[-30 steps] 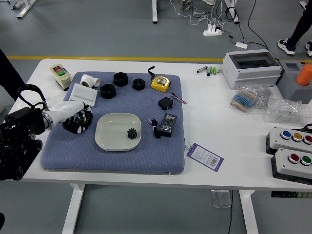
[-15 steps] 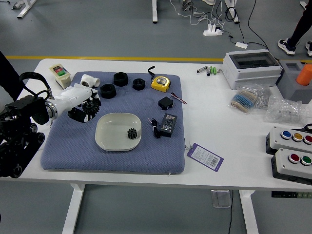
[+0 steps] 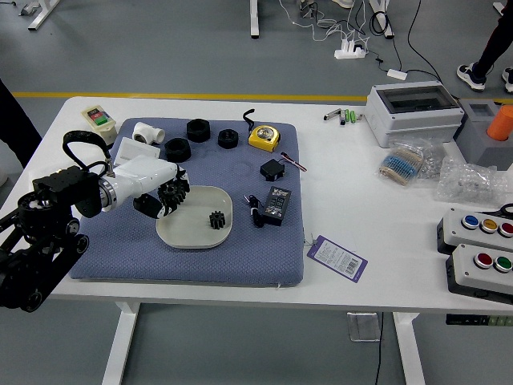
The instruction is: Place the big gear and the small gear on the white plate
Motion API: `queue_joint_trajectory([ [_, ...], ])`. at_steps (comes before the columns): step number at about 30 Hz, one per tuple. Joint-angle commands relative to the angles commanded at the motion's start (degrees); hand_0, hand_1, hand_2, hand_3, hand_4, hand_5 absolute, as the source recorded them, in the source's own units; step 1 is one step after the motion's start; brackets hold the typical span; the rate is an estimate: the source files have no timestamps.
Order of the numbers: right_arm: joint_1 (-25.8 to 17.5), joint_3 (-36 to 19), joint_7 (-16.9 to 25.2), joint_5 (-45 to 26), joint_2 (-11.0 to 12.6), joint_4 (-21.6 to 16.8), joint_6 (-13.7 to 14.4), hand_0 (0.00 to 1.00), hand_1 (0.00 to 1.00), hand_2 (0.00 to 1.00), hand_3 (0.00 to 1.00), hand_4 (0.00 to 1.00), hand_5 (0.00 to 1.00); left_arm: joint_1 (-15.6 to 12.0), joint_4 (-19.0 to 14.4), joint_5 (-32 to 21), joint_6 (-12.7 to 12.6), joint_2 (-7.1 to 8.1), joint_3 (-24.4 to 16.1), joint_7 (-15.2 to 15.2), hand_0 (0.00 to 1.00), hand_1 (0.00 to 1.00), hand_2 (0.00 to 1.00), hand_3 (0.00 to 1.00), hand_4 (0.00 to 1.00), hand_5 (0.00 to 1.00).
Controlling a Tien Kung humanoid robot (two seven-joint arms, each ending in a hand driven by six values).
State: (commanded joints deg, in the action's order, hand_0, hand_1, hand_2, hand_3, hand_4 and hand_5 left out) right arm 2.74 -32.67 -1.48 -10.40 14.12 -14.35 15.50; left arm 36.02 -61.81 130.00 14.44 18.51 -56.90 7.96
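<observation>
My left hand [image 3: 164,196] reaches in from the left, its fingers closed around the big black gear [image 3: 174,191], which is held over the upper left part of the white plate [image 3: 191,238]. The fingers partly cover the gear, and whether it touches the plate I cannot tell. On the plate, right of its middle, lies the small black gear [image 3: 217,220]. The plate rests on a blue-grey mat [image 3: 264,261].
Behind the plate are black rings [image 3: 178,149], a white pipe fitting [image 3: 148,133] and a yellow tape measure [image 3: 264,137]. Right of it lie a black adapter [image 3: 276,206] and a purple tag [image 3: 337,258]. Button boxes [image 3: 481,269] stand far right. A person's legs show at upper right.
My left hand has carried the big gear rightward, first up from the mat's left part, then over the plate's edge. The small gear and plate have stayed put.
</observation>
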Motion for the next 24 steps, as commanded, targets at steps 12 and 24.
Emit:
queue_joint_trajectory([
  [12,0.1,-0.2,0.0,0.2,0.1,0.0,0.1,0.711,0.714,0.750,0.566,0.796,0.653,-2.1,-1.0,0.0,0.0,-1.08,0.3,-0.8,0.391,0.451,0.506,0.525,0.411,0.002],
  [24,0.2,-0.2,0.1,0.1,0.2,0.0,0.1,0.711,0.714,0.750,0.566,0.796,0.654,-2.0,-1.7,0.0,0.4,-1.09,2.2,-1.4,0.394,0.464,0.517,0.530,0.474,0.002],
])
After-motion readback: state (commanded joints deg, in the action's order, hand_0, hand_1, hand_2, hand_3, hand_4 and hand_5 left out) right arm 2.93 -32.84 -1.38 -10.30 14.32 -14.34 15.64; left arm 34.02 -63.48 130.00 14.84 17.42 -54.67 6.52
